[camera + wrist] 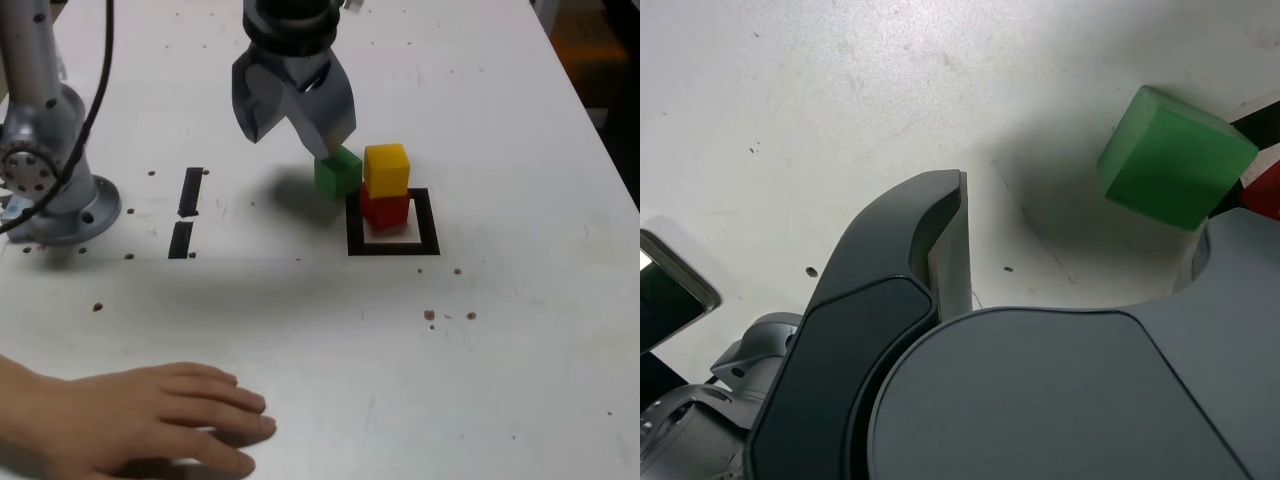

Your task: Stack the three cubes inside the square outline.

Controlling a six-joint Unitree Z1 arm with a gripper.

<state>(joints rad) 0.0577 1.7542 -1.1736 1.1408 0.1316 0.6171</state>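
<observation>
Gripper (296,128) in the exterior view hangs spread wide above the green cube (338,171), holding nothing. That cube sits just outside the square outline (430,222), beside the yellow cube (386,168) stacked on the red cube (384,209).

From the wrist view, the green cube lies off-centre near one finger (940,240). Closing so may push it into the stack.

Cube (386,169) atop cube (385,209) in outline (429,231), third cube (338,172) seemingly touching, exterior view's left
</observation>
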